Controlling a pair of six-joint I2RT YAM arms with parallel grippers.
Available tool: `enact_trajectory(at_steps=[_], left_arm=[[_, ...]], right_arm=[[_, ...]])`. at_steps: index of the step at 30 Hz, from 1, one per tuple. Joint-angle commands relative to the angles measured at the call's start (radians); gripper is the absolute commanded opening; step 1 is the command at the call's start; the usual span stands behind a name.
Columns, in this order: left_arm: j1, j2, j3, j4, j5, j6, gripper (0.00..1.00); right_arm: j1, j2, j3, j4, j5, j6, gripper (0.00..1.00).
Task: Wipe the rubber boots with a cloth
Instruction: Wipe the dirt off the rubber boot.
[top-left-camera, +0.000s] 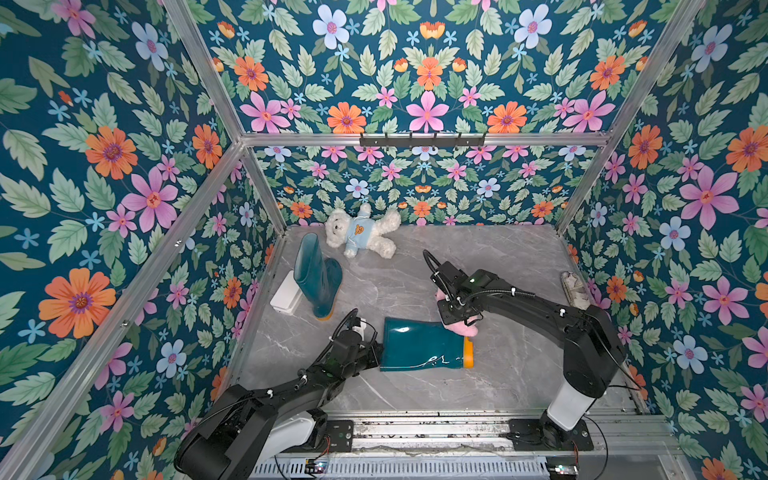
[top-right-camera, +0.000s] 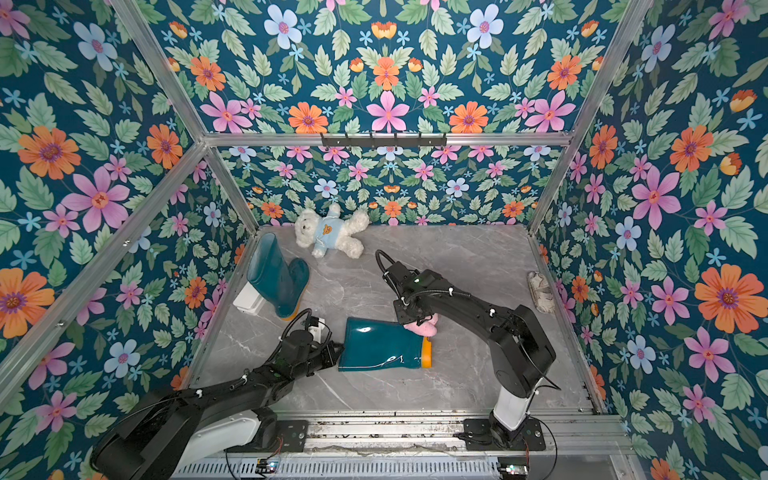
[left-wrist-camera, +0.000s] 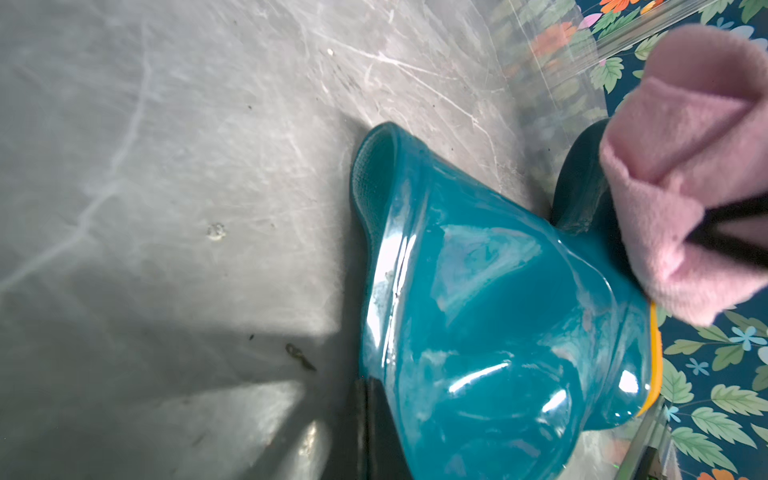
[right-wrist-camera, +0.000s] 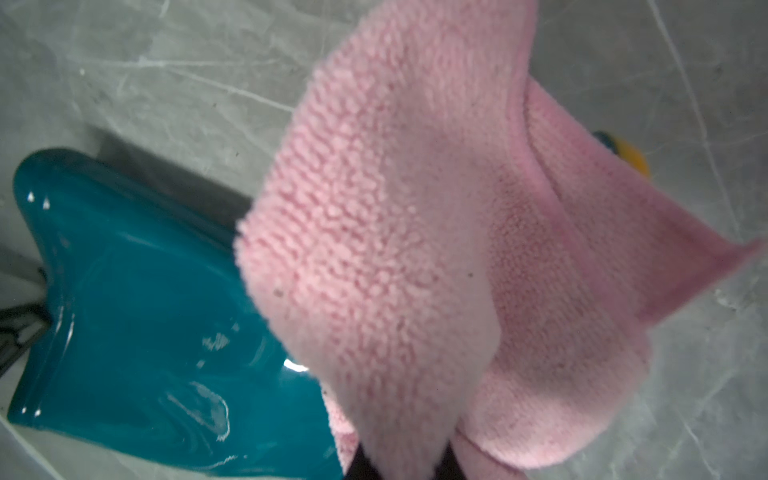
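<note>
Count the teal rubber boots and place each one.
2. One boot is by the left wall, beside the white box; the other boot lies on its side near the front centre. None seems hidden.

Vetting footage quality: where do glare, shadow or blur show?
Left wrist view: glare streaks on the lying boot, a dark shadow across the floor; right wrist view: the pink cloth looms close and blurred; both top views: evenly lit and sharp.
</note>
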Motion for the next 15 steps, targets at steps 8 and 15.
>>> enact_trajectory(at_steps=[8,15], left_arm=[[0.01,0.009,0.001,-0.041,-0.022,0.021,0.0],[0.01,0.015,0.001,-0.037,-0.021,0.02,0.0]], right_arm=[[-0.086,0.059,0.138,-0.069,0.101,-0.082,0.0],[-0.086,0.068,0.194,-0.088,0.097,-0.103,0.0]])
